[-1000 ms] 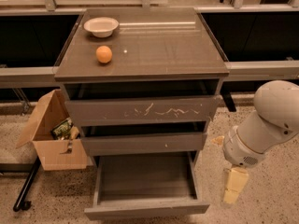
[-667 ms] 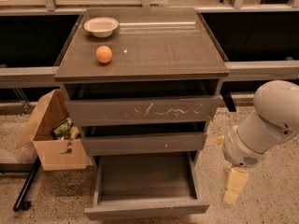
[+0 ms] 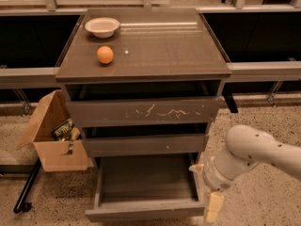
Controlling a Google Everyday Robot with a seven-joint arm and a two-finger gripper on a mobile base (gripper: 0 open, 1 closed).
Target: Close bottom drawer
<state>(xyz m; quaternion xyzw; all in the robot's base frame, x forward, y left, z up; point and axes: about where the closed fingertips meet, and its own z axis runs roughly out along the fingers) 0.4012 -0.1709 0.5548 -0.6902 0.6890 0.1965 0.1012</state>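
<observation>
The bottom drawer (image 3: 141, 213) is standing pulled well out below the front edge of the counter (image 3: 155, 55). Its bare floor is showing and its front panel is lying far forward of the two drawers above. The gripper (image 3: 214, 206) is hanging low outside the drawer's right wall, below the counter's front right corner and just beside the right end of the panel. It is released.

The closing push is, by my reading, not yet begun. To do it well, the gripper should be coming round in front of the panel and meeting it flat near the middle rather than at the right end. It should then be pushing straight back toward the counter's rear edge, so the drawer is running true and not skewing on its slides.
</observation>
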